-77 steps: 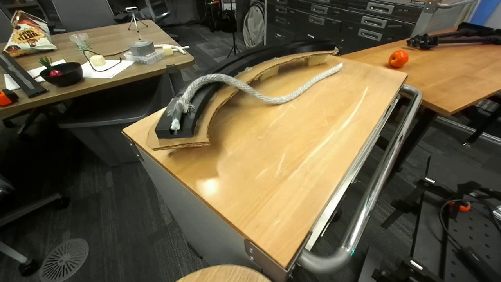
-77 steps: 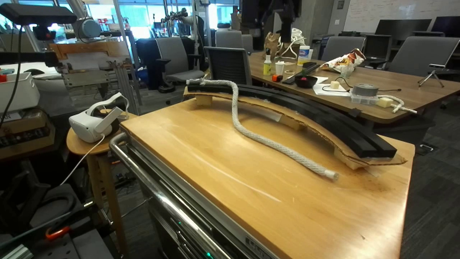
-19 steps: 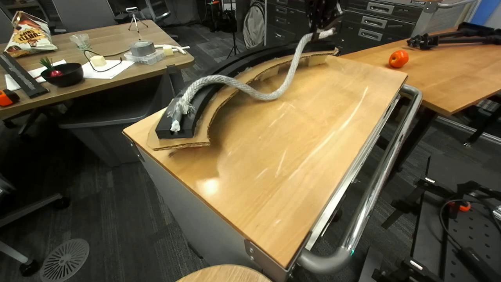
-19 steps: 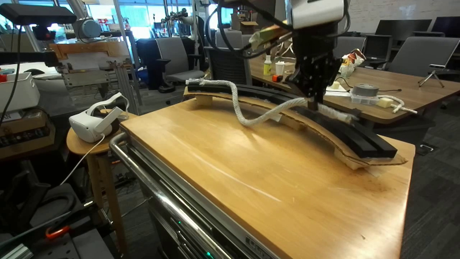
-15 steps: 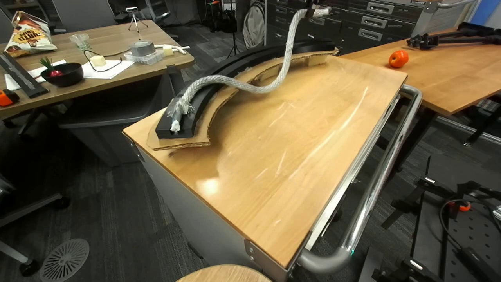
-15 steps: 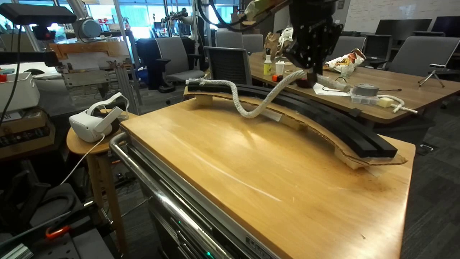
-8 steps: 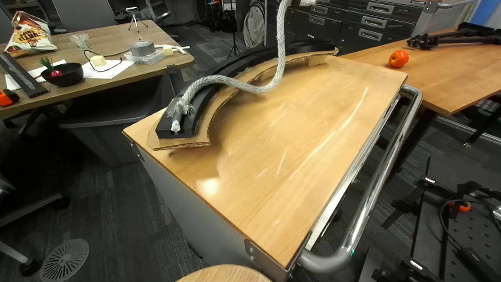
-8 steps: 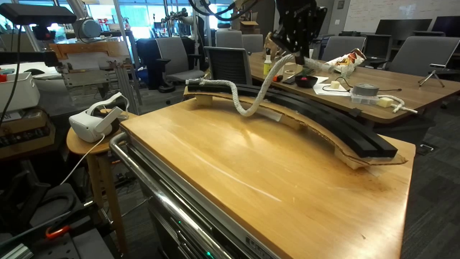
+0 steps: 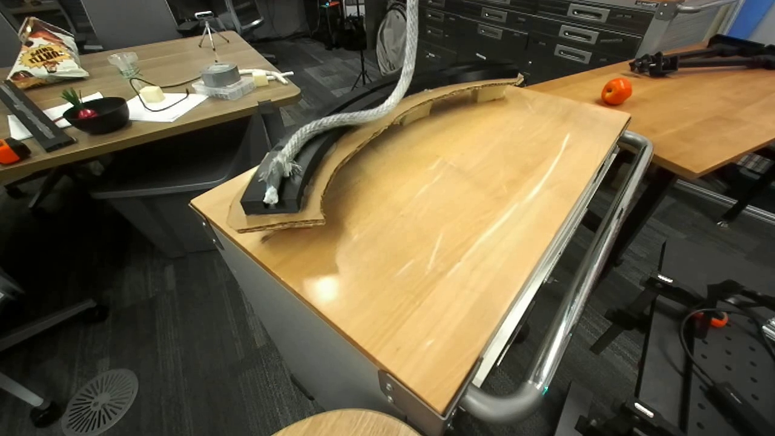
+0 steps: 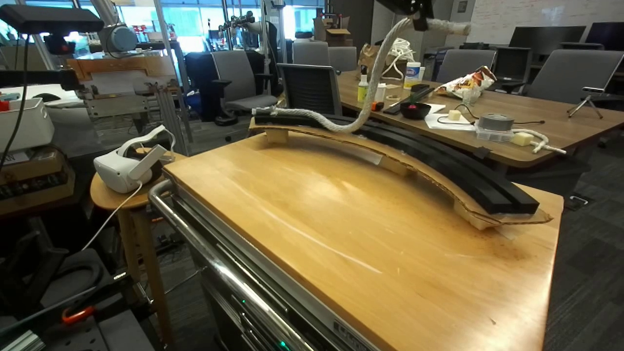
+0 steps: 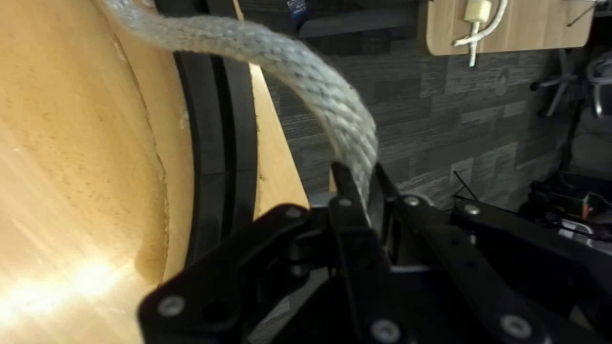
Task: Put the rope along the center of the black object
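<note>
The rope (image 10: 373,87) is a thick grey-white cord. One end lies at an end of the black object (image 10: 453,161), an arc-shaped track with a central groove. From there the rope runs along the first stretch of the track, sags slightly over its inner edge, then climbs steeply. High above the track, my gripper (image 10: 420,23) is shut on it near its raised end, and a short tail sticks out beyond the fingers. In the wrist view the rope enters between the fingertips of the gripper (image 11: 361,177). An exterior view shows the frayed end (image 9: 271,192) on the track; the gripper is outside that view.
The track sits on a raised cardboard base (image 10: 424,179) on a wooden cart top (image 9: 424,242). A chrome rail (image 9: 569,327) borders the cart. Behind stands another table with a black bowl (image 10: 415,111) and tape roll (image 10: 495,122). A headset (image 10: 129,168) rests on a stool.
Several seconds ago the rope's loose part lay on the wood. Now it is gripped and lifted; during the last second the gripper rose further, drawing the sagging loop up off the wood toward the track.
</note>
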Tool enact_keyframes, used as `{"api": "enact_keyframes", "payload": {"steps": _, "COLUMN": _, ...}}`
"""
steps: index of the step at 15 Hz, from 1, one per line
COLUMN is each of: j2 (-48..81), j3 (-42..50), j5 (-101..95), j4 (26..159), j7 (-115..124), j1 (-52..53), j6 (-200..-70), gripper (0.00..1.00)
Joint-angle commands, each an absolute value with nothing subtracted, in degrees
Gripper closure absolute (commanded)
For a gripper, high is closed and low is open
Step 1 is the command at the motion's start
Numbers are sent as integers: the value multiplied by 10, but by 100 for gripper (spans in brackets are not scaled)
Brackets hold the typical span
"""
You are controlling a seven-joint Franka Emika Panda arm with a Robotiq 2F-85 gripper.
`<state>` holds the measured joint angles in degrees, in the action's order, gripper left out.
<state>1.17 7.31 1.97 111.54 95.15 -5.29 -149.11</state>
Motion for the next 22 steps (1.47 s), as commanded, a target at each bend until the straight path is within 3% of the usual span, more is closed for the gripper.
{"api": "enact_keyframes", "payload": {"steps": 1, "j2": 14, "j3": 66, "j5": 8, "j4": 1098, "j7": 954, "j1": -51, "j6": -1531, "gripper": 97}}
{"api": "enact_keyframes", "payload": {"steps": 22, "j2": 63, "j3": 58, "j5": -101, "j4": 1048, "j7": 964, "j1": -42, "j6": -1622, "gripper": 97}}
